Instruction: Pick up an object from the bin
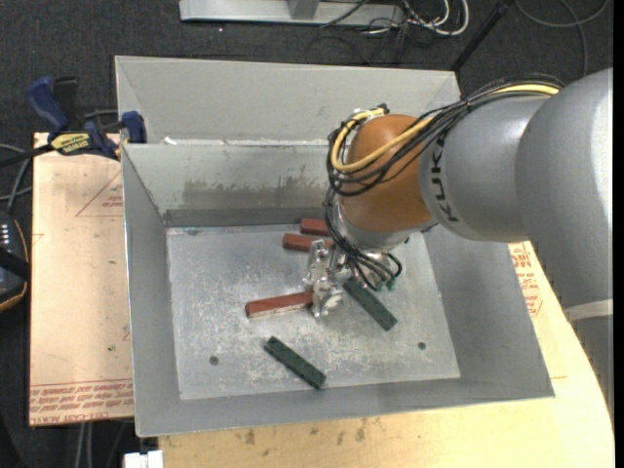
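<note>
In the middle of the bin [146,281], our gripper [325,296] sits low at the right end of the reddish-brown bar [276,306]. We cannot tell whether it has closed. The bar is not yet lifted.

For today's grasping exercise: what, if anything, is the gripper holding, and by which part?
Cannot be told: the gripper sits at the right end of the red-brown bar lying mid-bin.
</note>
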